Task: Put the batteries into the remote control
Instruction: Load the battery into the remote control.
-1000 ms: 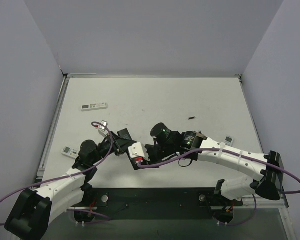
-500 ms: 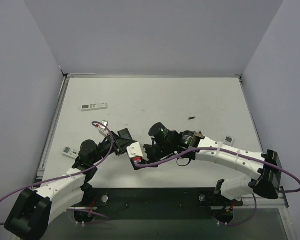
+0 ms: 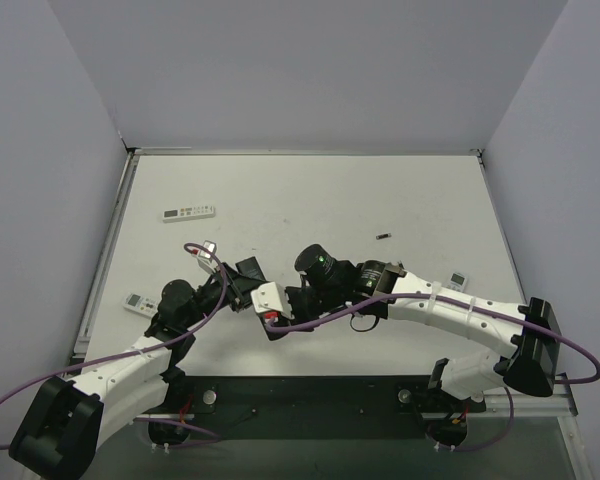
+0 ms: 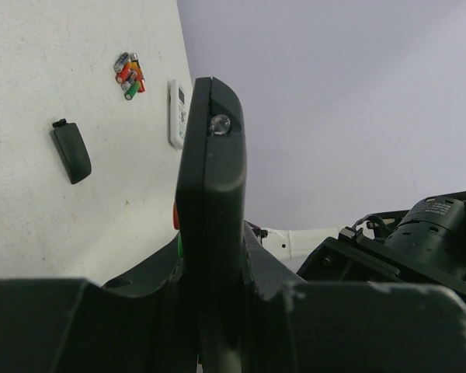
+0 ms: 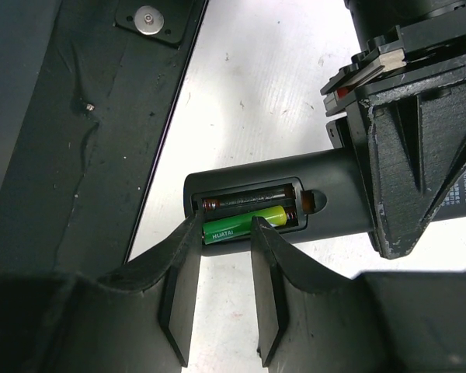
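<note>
My left gripper (image 3: 246,288) is shut on the black remote control (image 4: 211,179) and holds it on edge above the table. In the right wrist view the remote's (image 5: 326,206) battery bay is open and faces the camera. The upper slot is empty and a green battery (image 5: 241,227) lies in the lower slot. My right gripper (image 5: 227,225) is open, its fingertips touching the green battery at the bay's edge. Several loose batteries (image 4: 127,74) lie in a pile on the table. The black battery cover (image 4: 71,150) lies near them.
A small white remote (image 4: 177,113) lies beside the loose batteries and shows at the right (image 3: 458,280). A long white remote (image 3: 188,212) lies at the far left. Another small white remote (image 3: 137,303) lies at the left edge. The dark base rail (image 5: 85,116) runs along the near edge.
My right arm has edged a little to the left, closer to the remote. The left arm has held still.
</note>
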